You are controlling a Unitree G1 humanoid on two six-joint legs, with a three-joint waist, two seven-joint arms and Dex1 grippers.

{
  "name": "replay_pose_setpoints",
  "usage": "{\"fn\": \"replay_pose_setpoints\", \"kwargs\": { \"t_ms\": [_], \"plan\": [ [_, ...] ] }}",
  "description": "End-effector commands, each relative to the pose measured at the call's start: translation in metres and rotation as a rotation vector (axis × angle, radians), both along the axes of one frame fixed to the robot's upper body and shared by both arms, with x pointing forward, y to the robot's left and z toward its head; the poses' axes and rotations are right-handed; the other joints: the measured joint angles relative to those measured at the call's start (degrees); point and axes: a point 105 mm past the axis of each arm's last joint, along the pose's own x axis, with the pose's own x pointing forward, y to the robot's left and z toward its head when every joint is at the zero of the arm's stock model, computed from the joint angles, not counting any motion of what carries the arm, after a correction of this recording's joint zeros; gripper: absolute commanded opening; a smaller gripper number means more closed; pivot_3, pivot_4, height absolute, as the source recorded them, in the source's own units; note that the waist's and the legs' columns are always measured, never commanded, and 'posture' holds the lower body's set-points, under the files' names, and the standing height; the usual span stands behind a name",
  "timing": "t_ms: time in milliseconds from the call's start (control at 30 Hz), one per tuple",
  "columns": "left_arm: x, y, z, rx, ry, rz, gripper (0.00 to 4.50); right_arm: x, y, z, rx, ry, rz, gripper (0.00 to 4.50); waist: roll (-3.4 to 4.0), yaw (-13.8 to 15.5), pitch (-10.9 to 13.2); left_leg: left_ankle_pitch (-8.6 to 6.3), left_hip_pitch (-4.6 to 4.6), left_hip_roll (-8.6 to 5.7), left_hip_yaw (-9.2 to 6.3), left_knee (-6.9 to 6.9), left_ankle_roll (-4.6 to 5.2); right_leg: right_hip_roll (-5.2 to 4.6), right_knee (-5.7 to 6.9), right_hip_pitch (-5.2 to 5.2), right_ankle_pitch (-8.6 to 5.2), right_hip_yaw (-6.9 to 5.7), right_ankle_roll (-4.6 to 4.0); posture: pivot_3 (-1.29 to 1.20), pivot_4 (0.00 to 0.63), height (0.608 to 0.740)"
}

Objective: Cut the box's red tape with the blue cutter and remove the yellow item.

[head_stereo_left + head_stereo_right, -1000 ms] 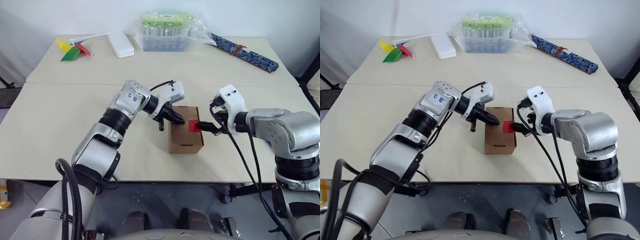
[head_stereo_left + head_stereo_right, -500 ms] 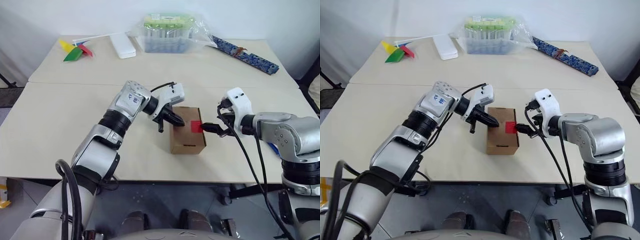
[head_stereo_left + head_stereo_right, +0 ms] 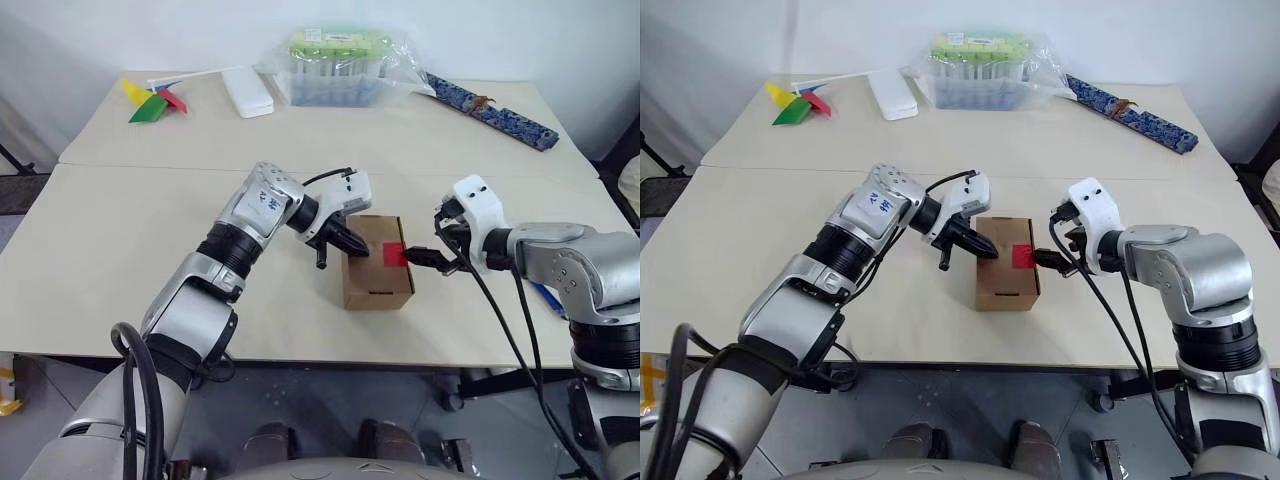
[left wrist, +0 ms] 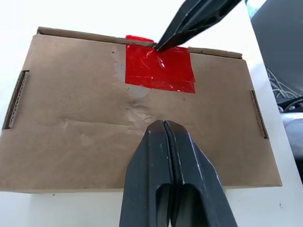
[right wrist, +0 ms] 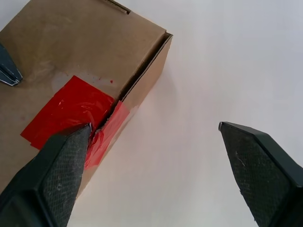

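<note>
The right gripper, jaws spread, has been drawn slightly rightward, one fingertip at the tape on the box at frame centre. The left gripper, pressed together, stays on the lid. The flap may be freed next.

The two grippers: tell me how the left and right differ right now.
The left gripper is shut, its fingers pressed together over the cardboard box's top; the right gripper is open, fingers spread wide. The left comes at the box from its left side; the right comes from its right side, with one fingertip at the red tape on the lid's edge. Both point down toward the box and have black fingers.
</note>
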Motion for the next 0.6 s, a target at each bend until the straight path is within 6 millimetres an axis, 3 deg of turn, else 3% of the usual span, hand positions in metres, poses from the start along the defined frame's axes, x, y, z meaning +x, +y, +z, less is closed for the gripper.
{"fn": "replay_pose_setpoints", "kwargs": {
  "t_ms": [33,400,600],
  "plan": [
    [-0.002,0.012,-0.030,0.102,0.062,0.028,0.00,-0.007,-0.026,-0.031,-0.059,0.130,-0.095,4.47,-0.14,-0.16,-0.09,0.00,0.00,0.01,-0.02,0.00,0.00,0.00,0.01,0.00,0.00,-0.02,0.00,0.00,0.150,0.740],
    [-0.005,0.008,-0.035,0.100,0.067,0.027,0.00,-0.005,-0.028,-0.032,-0.094,0.138,-0.070,4.47,-0.03,-0.41,-0.11,0.01,0.01,0.05,0.17,0.01,-0.01,0.00,0.04,-0.11,-0.01,0.10,-0.02,0.00,0.150,0.740],
    [-0.002,0.008,-0.033,0.093,0.059,0.043,0.00,-0.005,-0.016,0.010,-0.029,0.052,-0.033,4.47,-0.01,-0.38,-0.11,0.01,0.00,0.05,0.19,0.02,-0.01,0.00,0.04,-0.14,-0.01,0.12,-0.02,0.00,0.150,0.740]
  ]
}}
